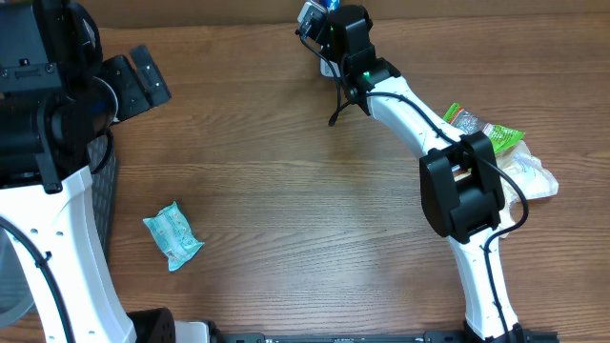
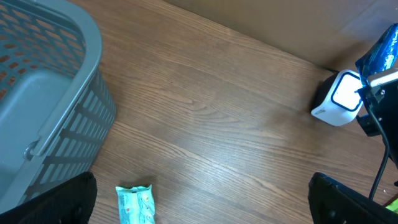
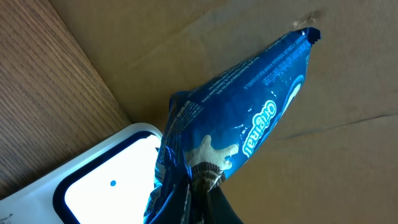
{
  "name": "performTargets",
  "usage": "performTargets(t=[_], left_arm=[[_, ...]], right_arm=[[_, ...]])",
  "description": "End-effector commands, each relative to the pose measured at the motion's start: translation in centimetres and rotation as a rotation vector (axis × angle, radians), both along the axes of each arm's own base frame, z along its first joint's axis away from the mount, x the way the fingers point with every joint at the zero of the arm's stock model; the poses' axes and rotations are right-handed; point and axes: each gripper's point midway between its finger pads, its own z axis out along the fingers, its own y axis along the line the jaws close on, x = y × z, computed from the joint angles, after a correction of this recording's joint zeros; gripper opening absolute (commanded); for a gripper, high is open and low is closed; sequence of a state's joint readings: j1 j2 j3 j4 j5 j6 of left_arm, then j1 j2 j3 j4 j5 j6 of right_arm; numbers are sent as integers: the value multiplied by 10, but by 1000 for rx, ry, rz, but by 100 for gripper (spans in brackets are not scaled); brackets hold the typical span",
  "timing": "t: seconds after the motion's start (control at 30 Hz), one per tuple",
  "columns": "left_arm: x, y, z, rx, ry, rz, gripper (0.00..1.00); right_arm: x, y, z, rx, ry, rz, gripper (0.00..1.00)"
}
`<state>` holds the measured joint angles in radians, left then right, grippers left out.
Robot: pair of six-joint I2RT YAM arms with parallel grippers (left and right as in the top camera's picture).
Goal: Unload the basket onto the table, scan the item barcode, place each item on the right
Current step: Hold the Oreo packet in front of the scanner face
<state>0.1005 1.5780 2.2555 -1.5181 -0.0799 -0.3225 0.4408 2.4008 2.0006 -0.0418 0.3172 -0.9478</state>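
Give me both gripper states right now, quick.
Left gripper: open, holding nothing.
Right gripper: closed on the blue snack packet.

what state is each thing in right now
left gripper, open, empty
right gripper, shut on blue packet
blue packet, held off the table, close to scanner
scanner, on table, window lit
teal packet, lying flat on table, untouched
basket, upright
green and white packets, piled on table at right
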Motion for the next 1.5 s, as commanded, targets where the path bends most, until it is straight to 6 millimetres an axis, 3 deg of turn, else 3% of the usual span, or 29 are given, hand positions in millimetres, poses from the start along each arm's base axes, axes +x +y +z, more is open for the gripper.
performTargets(t=[0.0,0.47,0.67,0.9,1.47], left_arm=[[2,2,0,-5,-4,16,100],[2,2,0,-5,-4,16,100],[2,2,0,-5,-4,16,100],[2,2,0,-5,-4,16,100],[2,2,0,-5,-4,16,100]], right_arm=[[1,3,21,19,-41,9,4],[11,-6,41,15,-126,3,4],[19,-18,22,-51,-112,1,4],[23,-13,-3,-41,-90,47,4],[19,-2,-2,-38,-90,68,4]])
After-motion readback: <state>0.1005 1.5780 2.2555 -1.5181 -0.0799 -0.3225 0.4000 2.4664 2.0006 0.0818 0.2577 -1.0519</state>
